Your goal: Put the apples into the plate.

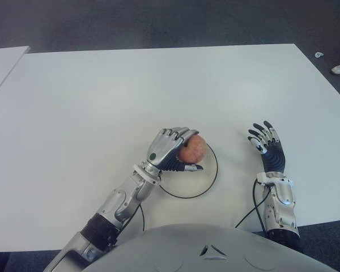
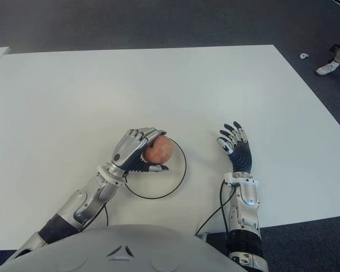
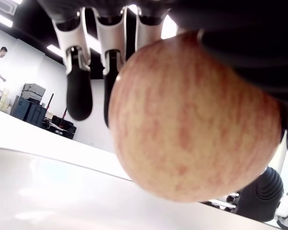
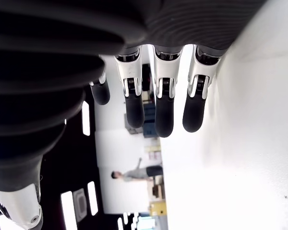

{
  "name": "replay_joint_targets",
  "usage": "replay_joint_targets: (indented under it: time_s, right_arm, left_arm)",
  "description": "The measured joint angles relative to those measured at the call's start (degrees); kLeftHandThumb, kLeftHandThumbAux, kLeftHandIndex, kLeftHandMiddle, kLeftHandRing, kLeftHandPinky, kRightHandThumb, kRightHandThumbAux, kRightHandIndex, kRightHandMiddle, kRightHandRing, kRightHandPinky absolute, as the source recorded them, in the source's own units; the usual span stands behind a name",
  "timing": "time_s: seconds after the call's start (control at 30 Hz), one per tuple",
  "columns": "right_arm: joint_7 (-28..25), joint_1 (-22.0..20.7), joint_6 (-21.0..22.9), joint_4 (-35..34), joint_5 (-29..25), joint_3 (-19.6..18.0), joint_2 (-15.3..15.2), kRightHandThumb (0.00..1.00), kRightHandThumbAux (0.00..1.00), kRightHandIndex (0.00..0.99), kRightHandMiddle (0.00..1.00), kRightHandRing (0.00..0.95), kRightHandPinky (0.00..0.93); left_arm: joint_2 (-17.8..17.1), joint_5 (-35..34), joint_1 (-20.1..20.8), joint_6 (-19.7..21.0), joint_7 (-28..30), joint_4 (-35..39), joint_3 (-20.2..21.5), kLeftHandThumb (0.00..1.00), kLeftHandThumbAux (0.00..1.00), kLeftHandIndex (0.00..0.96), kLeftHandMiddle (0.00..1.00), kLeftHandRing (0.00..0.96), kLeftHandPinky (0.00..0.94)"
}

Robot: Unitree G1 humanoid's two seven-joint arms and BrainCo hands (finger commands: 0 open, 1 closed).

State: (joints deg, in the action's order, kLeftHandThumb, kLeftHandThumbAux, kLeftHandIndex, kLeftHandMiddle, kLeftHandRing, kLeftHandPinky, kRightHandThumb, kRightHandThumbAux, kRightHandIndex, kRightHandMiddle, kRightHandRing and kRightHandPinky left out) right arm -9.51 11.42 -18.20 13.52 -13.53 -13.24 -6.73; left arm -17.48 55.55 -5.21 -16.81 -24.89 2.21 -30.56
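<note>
1. Robot's torso (image 1: 215,249) fills the near edge; both forearms reach out from it over the white desk (image 1: 102,96).
2. Left hand (image 1: 173,148) is curled around the apple (image 1: 192,149) — fingers over the top, thumb beneath.
3. Apple sits over the plate (image 1: 213,182), inside its far rim; the release point lies directly below; whether it touches cannot be told.
4. Right hand (image 1: 265,141) shows right of the plate — fingers extended, holding nothing.

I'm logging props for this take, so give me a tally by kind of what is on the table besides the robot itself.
Apples: 1, the apple, gripped in the left hand over the plate
Plates: 1, white with a dark rim
Total: 2
The right hand shows to the right of the plate, fingers spread, holding nothing.
</note>
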Motion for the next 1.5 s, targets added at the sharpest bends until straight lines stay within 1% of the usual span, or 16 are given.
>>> replay_joint_targets:
  time_s: [0.2,0.57,0.6,0.63,0.73,0.97,1.0,1.03,1.1,1.13,1.17,1.2,1.27,1.33,1.43,1.5]
  right_arm:
    - [-0.15,-0.44,0.0,0.46,-0.02,-0.12,-0.01,0.368,0.699,0.097,0.232,0.264,0.299]
    - [-0.17,-0.99,0.0,1.02,0.05,-0.19,-0.15,0.349,0.722,0.088,0.225,0.259,0.278]
    - [-0.17,-1.02,0.0,1.06,0.05,-0.18,-0.18,0.343,0.722,0.086,0.221,0.255,0.274]
    - [-0.17,-1.04,0.0,1.08,0.05,-0.18,-0.2,0.339,0.723,0.085,0.219,0.252,0.271]
    - [-0.18,-1.07,0.0,1.17,0.08,-0.15,-0.33,0.333,0.723,0.083,0.215,0.249,0.269]
    - [-0.18,-1.49,0.0,1.64,0.08,-0.13,-0.62,0.331,0.719,0.079,0.209,0.248,0.279]
    - [-0.18,-1.56,0.0,1.71,0.08,-0.14,-0.66,0.336,0.72,0.08,0.21,0.25,0.285]
    - [-0.18,-1.63,0.0,1.79,0.07,-0.16,-0.7,0.339,0.721,0.08,0.211,0.252,0.288]
    - [-0.17,-1.78,0.0,1.93,0.07,-0.2,-0.74,0.346,0.723,0.081,0.214,0.256,0.292]
    - [-0.18,-1.84,0.0,1.98,0.07,-0.22,-0.74,0.35,0.724,0.081,0.216,0.258,0.293]
    - [-0.18,-1.9,0.0,2.03,0.07,-0.23,-0.74,0.351,0.724,0.081,0.216,0.259,0.294]
    - [-0.18,-1.95,0.0,2.08,0.07,-0.24,-0.74,0.353,0.723,0.081,0.217,0.261,0.294]
    - [-0.18,-2.08,0.0,2.21,0.06,-0.25,-0.74,0.352,0.722,0.08,0.218,0.262,0.292]
    - [-0.18,-2.18,0.0,2.3,0.07,-0.25,-0.75,0.345,0.72,0.079,0.217,0.262,0.288]
    - [-0.18,-2.26,0.0,2.4,0.08,-0.25,-0.78,0.343,0.723,0.078,0.218,0.263,0.29]
    - [-0.18,-2.31,0.0,2.44,0.08,-0.24,-0.8,0.344,0.724,0.078,0.22,0.265,0.291]
  left_arm:
    - [-0.19,-0.62,-0.14,-0.08,1.81,0.71,0.11,0.853,0.663,0.406,0.527,0.815,0.803]
    - [-0.65,-3.96,-0.67,-0.19,8.12,3.57,0.52,0.85,0.655,0.424,0.54,0.764,0.744]
    - [-0.69,-4.06,-0.67,-0.19,8.52,3.6,0.58,0.804,0.663,0.432,0.623,0.765,0.748]
    - [-0.73,-4.28,-0.67,-0.19,8.93,3.61,0.62,0.775,0.669,0.438,0.677,0.765,0.752]
    - [-0.81,-4.56,-0.67,-0.19,9.9,3.63,0.76,0.736,0.676,0.443,0.74,0.762,0.76]
    - [-1.21,-5.96,-0.67,-0.38,12.36,4.03,0.98,0.703,0.688,0.439,0.727,0.695,0.667]
    - [-1.3,-6.02,-0.67,-0.37,12.71,4.2,1.04,0.586,0.573,0.465,0.718,0.686,0.657]
    - [-1.38,-6.02,-0.68,-0.35,13.1,4.43,1.12,0.509,0.499,0.481,0.713,0.68,0.65]
    - [-1.51,-5.94,-0.7,-0.17,13.52,4.8,1.25,0.432,0.419,0.477,0.689,0.653,0.607]
    - [-1.54,-5.89,-0.73,0.1,13.71,5.02,1.28,0.393,0.38,0.464,0.649,0.606,0.55]
    - [-1.56,-5.64,-0.8,0.38,13.85,5.29,1.35,0.38,0.366,0.459,0.634,0.588,0.53]
    - [-1.61,-5.36,-0.89,0.7,14.0,5.68,1.4,0.34,0.335,0.435,0.56,0.501,0.437]
    - [-1.74,-4.76,-1.15,1.28,14.39,6.52,1.51,0.296,0.305,0.404,0.47,0.399,0.33]
    - [-1.9,-4.19,-1.43,1.78,14.77,7.31,1.52,0.242,0.275,0.346,0.343,0.265,0.188]
    - [-2.03,-2.65,-1.85,2.96,15.81,8.44,1.5,0.203,0.251,0.268,0.236,0.163,0.092]
    - [-2.1,-1.68,-2.25,3.85,16.67,9.22,1.5,0.185,0.24,0.212,0.186,0.12,0.069]
